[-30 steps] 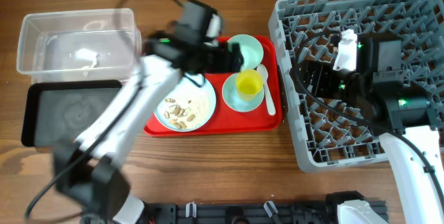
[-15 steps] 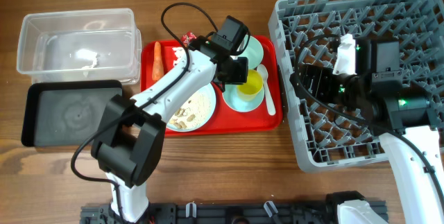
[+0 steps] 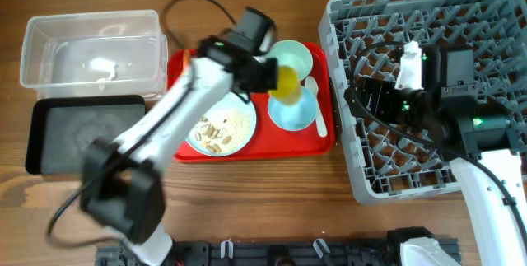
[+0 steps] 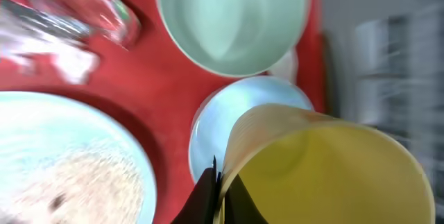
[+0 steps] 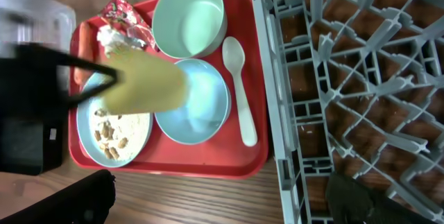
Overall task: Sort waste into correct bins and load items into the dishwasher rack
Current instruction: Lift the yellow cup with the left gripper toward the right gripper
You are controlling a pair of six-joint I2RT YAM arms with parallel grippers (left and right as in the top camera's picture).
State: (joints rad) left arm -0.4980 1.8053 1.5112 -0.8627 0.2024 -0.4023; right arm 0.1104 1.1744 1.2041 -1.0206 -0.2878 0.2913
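Wooden table [image 3: 247,192] with a red tray [image 3: 317,138] at its middle. The left arm, blurred, stretches up from the near edge across the tray. The left gripper [image 3: 265,72] is clamped on the rim of the one yellow cup [image 3: 286,85]. The cup is lifted and tipped on its side, between the mint bowl [image 3: 292,56] and the small blue bowl [image 3: 292,111].

The right arm hangs over the grey rack [image 3: 494,19], and the right gripper [image 3: 370,99] has its fingers spread wide on nothing.

Counting the tray:
- two bowls
- one plate [image 3: 221,130] strewn with seeds
- one white spoon [image 3: 318,109]
- one snack wrapper [image 5: 119,9]
- one carrot [image 5: 83,44]

Two bins sit at the left, a clear tub [image 3: 90,27] and a black tray [image 3: 49,134].
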